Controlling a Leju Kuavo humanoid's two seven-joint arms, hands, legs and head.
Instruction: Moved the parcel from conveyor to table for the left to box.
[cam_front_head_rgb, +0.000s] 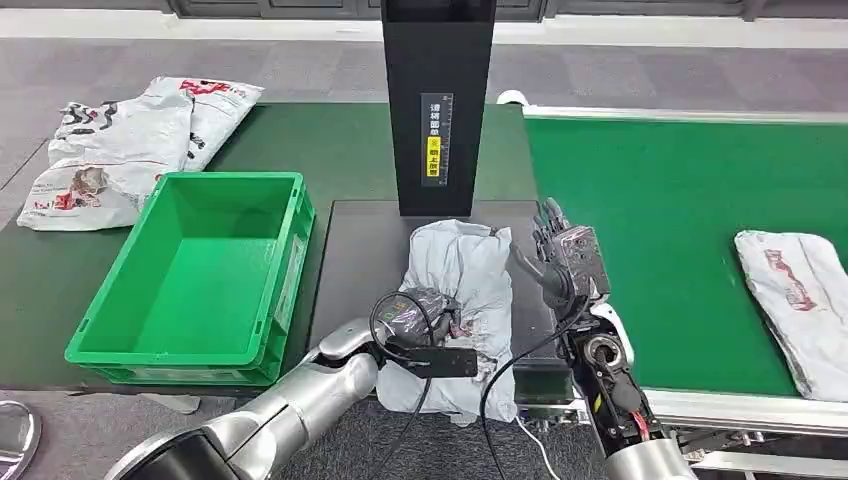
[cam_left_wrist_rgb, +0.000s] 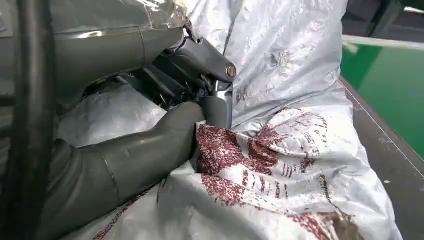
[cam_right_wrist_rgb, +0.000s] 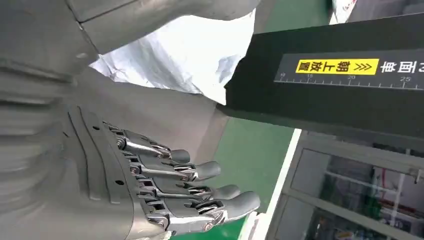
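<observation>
Parcel (cam_front_head_rgb: 462, 290), red print unreadable, seemingly gripped by left robot hand (cam_front_head_rgb: 415, 312); right robot hand (cam_front_head_rgb: 562, 250) open.

A grey floor (cam_front_head_rgb: 640, 75) with a white stripe (cam_front_head_rgb: 250, 25) runs behind the dark green table (cam_front_head_rgb: 330, 140). A black post (cam_front_head_rgb: 438, 100) with a yellow label stands upright at its middle.

Dark table (cam_front_head_rgb: 350, 250) with green crate (cam_front_head_rgb: 200, 275), grey parcel (cam_front_head_rgb: 460, 270), black post (cam_front_head_rgb: 437, 100).
</observation>
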